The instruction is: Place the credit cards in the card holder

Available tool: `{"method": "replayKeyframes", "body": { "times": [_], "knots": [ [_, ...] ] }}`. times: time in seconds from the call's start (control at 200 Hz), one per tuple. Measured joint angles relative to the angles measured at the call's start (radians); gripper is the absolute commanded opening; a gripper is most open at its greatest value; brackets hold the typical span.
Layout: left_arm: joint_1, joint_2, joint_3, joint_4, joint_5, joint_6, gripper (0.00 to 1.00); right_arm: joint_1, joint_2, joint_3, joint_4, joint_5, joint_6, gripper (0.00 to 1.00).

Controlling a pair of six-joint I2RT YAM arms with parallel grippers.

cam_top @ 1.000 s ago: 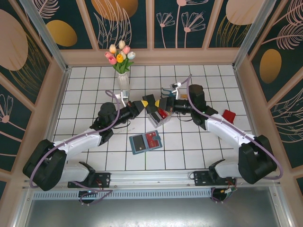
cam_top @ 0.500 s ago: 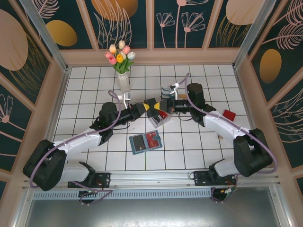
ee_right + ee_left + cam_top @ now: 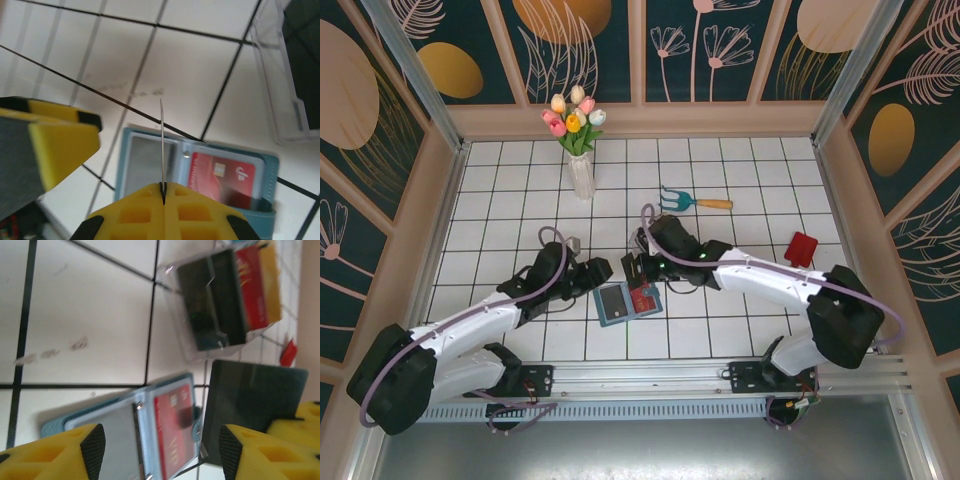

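Left gripper (image 3: 160, 442): fingers well apart, nothing between them; hovers over the card holder (image 3: 117, 427)
Right gripper (image 3: 162, 189): clenched on a dark card (image 3: 252, 405), held edge-up above the holder
Card holder: open on the white tiled table (image 3: 500, 190); red card (image 3: 175, 425) in its pocket
Clear tray (image 3: 220, 300): just beyond; dark, red and yellow cards inside
Room: floral panel walls (image 3: 720, 50)

Teal card holder (image 3: 612, 304), red credit card (image 3: 220, 175)

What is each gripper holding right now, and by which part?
Right gripper is shut on a dark credit card, pinched by one edge, over the open card holder. Left gripper is open and holds nothing.
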Motion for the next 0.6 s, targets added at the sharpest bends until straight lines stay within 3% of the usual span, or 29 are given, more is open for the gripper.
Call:
{"method": "replayKeyframes", "body": {
  "times": [0.265, 0.6],
  "knots": [
    [-0.041, 0.086, 0.006, -0.024, -0.03, 0.002, 0.64, 0.05, 0.065, 0.0, -0.056, 0.127, 0.016, 0.01],
    [-0.06, 0.104, 0.026, -0.1, -0.076, 0.013, 0.65, 0.049, 0.026, 0.0, -0.132, 0.252, 0.023, 0.02]
  ]
}}
